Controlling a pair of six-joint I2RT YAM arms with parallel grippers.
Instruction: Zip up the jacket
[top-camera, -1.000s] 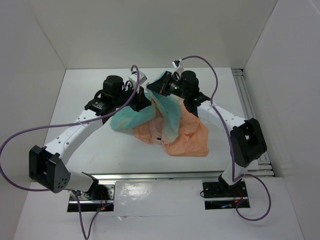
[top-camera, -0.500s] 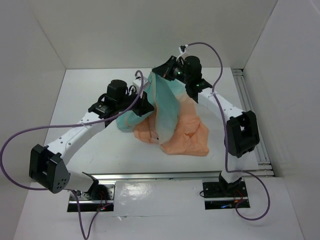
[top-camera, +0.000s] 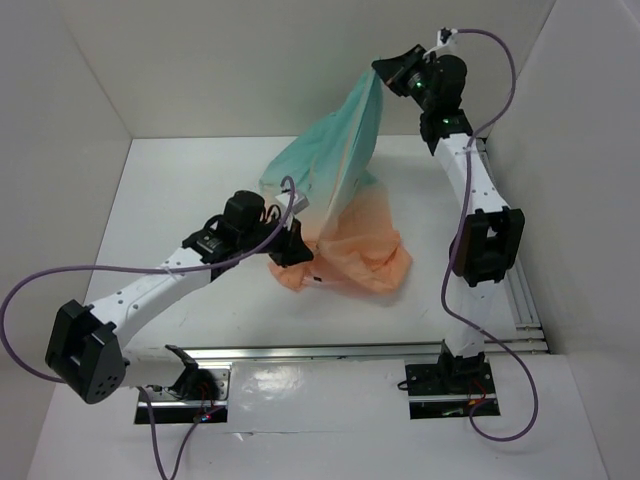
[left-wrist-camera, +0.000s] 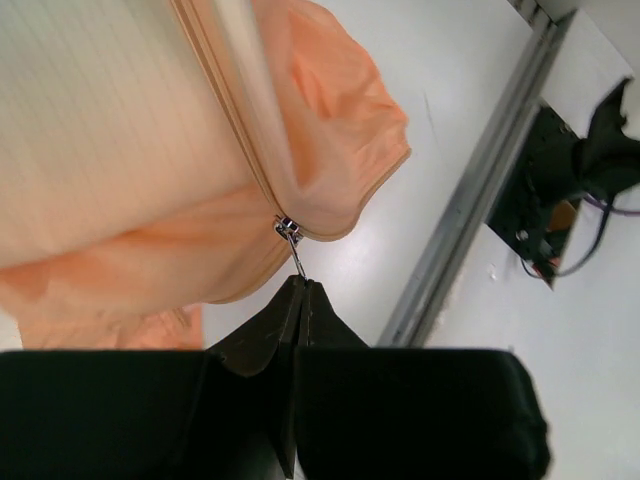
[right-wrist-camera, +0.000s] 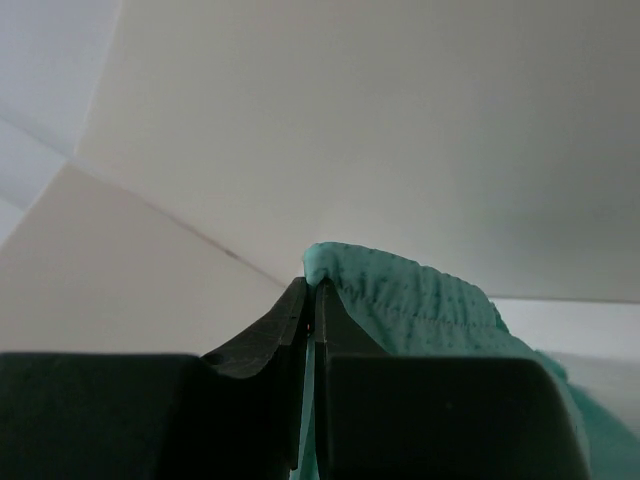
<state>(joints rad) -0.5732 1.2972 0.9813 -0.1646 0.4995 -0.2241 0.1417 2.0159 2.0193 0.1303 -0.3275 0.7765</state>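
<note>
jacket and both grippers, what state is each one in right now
jacket: stretched, teal end up high, orange end bunched on the table
zipper pull: pinched, slider at the orange end
left gripper: fingers shut on zipper pull
right gripper: fingers shut on the jacket's teal edge

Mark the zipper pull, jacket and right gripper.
zipper pull (left-wrist-camera: 293, 248): left wrist view, its metal tab.
jacket (top-camera: 335, 165): top external view, its upper teal part.
right gripper (right-wrist-camera: 311, 290): right wrist view, tips shut on teal hem.
</note>
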